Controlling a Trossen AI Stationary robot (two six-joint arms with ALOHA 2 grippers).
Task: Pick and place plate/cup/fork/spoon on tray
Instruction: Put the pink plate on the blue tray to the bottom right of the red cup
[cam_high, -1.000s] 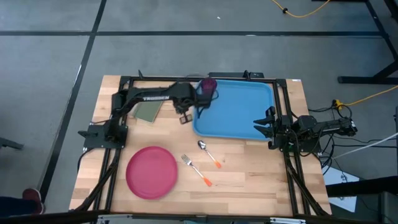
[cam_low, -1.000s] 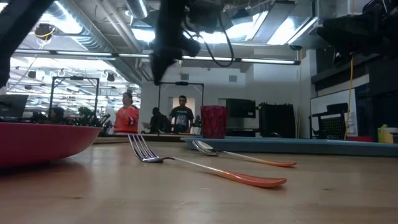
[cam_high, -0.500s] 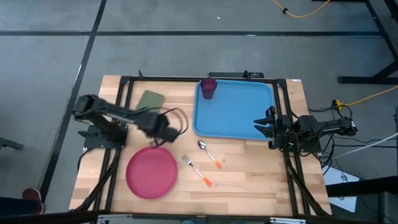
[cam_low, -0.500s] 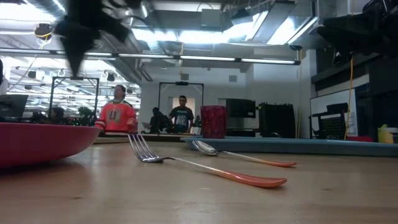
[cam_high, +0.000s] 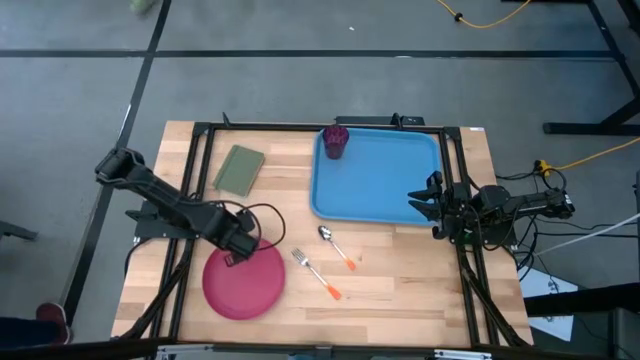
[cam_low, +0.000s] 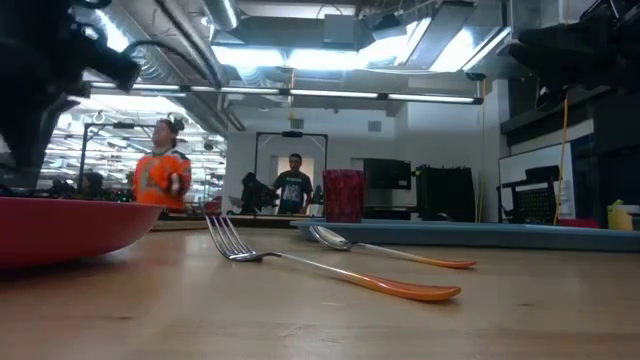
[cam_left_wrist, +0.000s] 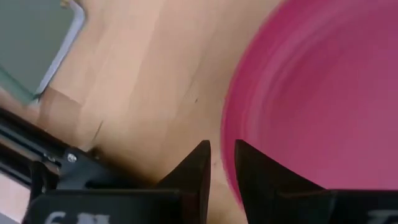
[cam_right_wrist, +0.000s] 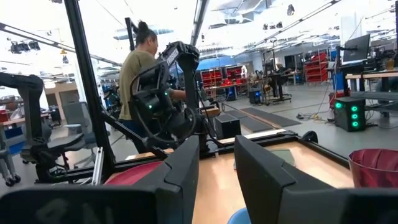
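The pink-red plate (cam_high: 243, 280) lies flat on the table at the near left. My left gripper (cam_high: 238, 247) points down over the plate's far rim (cam_left_wrist: 249, 124), its fingers a narrow gap apart (cam_left_wrist: 222, 163) with nothing between them. The red cup (cam_high: 336, 141) stands upright in the far-left corner of the light-blue tray (cam_high: 385, 190). The spoon (cam_high: 335, 246) and the fork (cam_high: 315, 274) lie on the wood between plate and tray. My right gripper (cam_high: 420, 200) waits at the tray's right edge, slightly open (cam_right_wrist: 216, 162) and empty.
An olive-green pad (cam_high: 239, 170) lies at the far left of the table. Black frame rails (cam_high: 200, 150) run along the table's sides and far edge. In the low view, people (cam_low: 163, 175) stand in the room beyond the table.
My left gripper has swung away from the cup at the tray's far-left corner, toward the table's near-left, and has come down over the plate's far rim. The cup stays upright on the tray. A person in the room behind has walked along.
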